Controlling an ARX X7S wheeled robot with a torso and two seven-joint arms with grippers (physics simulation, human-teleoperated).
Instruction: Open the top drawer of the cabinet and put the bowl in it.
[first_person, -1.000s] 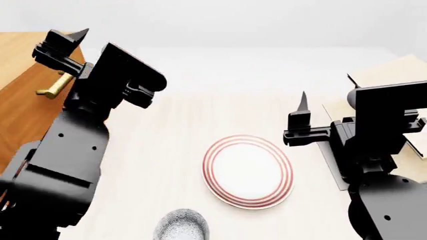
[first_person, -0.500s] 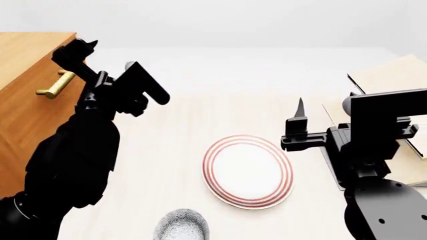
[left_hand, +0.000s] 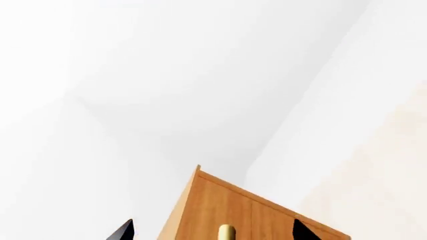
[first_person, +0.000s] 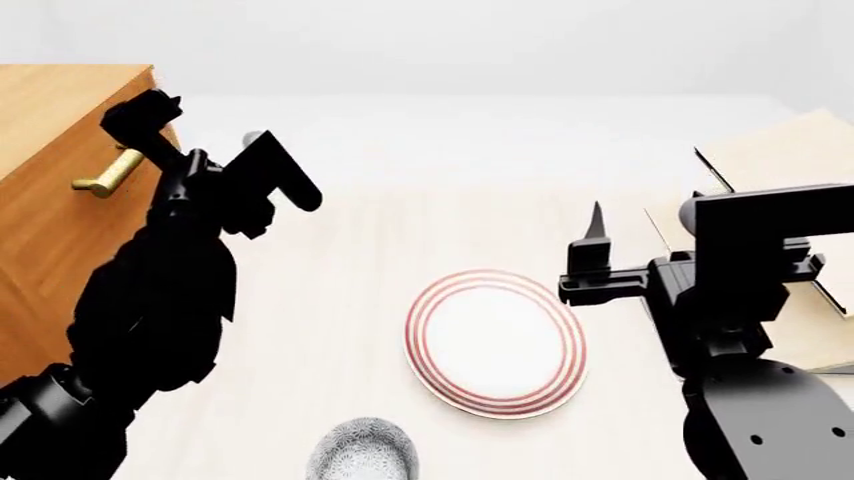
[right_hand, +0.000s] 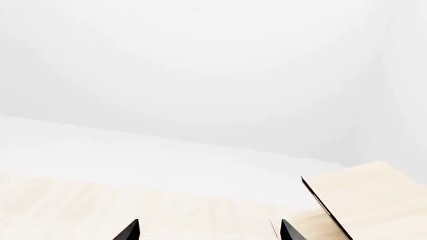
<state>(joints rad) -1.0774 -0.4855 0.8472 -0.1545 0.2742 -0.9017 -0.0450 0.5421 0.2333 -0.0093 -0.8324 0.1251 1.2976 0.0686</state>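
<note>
The orange-brown cabinet (first_person: 47, 230) stands at the left in the head view. Its top drawer (first_person: 40, 200) sits flush with the front, and its brass handle (first_person: 110, 172) sticks out. My left gripper (first_person: 150, 118) hovers just above and right of that handle, open and holding nothing. In the left wrist view the handle's end (left_hand: 227, 232) shows between the fingertips (left_hand: 123, 231), apart from them, against the cabinet (left_hand: 220, 205). The speckled bowl (first_person: 363, 452) sits at the table's near edge, partly cut off. My right gripper (first_person: 597, 240) is open and empty above the table, right of the plate.
A white plate with red rings (first_person: 497, 342) lies mid-table between the arms. A pale wooden rack (first_person: 774, 150) on a dark base stands at the right, its edge (right_hand: 347, 200) also in the right wrist view. Pale tabletop (first_person: 441, 150) stretches behind the plate.
My left arm has swung round and its gripper has dropped closer to the brass handle. The right gripper has drifted slightly left and down. Bowl and plate have not moved.
</note>
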